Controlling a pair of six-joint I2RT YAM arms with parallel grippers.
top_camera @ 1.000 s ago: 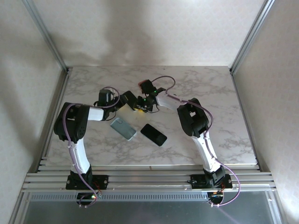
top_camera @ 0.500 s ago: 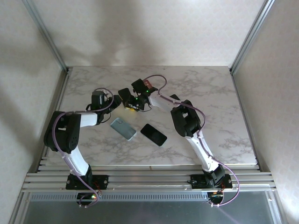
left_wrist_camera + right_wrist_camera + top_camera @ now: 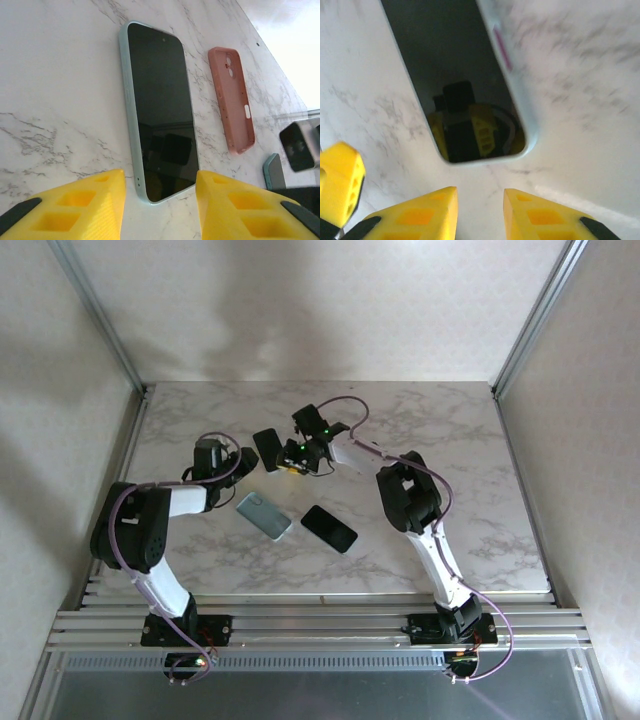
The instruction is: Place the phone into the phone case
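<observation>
- From above, you see the cased phone (image 3: 266, 448) lying flat on the table (image 3: 450, 440), toward the far left of centre. Its long axis runs roughly near to far, tilted a little.
- The left tool (image 3: 248, 456) sits just beside its left edge and the right tool (image 3: 285, 462) just beside its right edge.
- Nearer the arm bases lie a pale blue case (image 3: 264, 516) and a black phone (image 3: 329, 528). They sit side by side but apart, and both slant from far-left to near-right.
- In your left wrist view, the cased phone lies screen up and stretches away from the tool. Its camera-dot end is the far one.
- Its near end shows in the gap between the yellow fingers (image 3: 90, 200). They stand well parted and grip nothing.
- A pink case (image 3: 232, 97) lies to its right, roughly parallel, hollow side up, with its camera cut-out at the far end.
- In your right wrist view, a rounded end of the cased phone points at the tool, just beyond the fingertips (image 3: 425, 215) and apart from them. The long axis runs away, up and to the left, and the dark screen mirrors the tool.
- This tool's fingers are parted by a narrow gap with bare table between them, and they hold nothing.
</observation>
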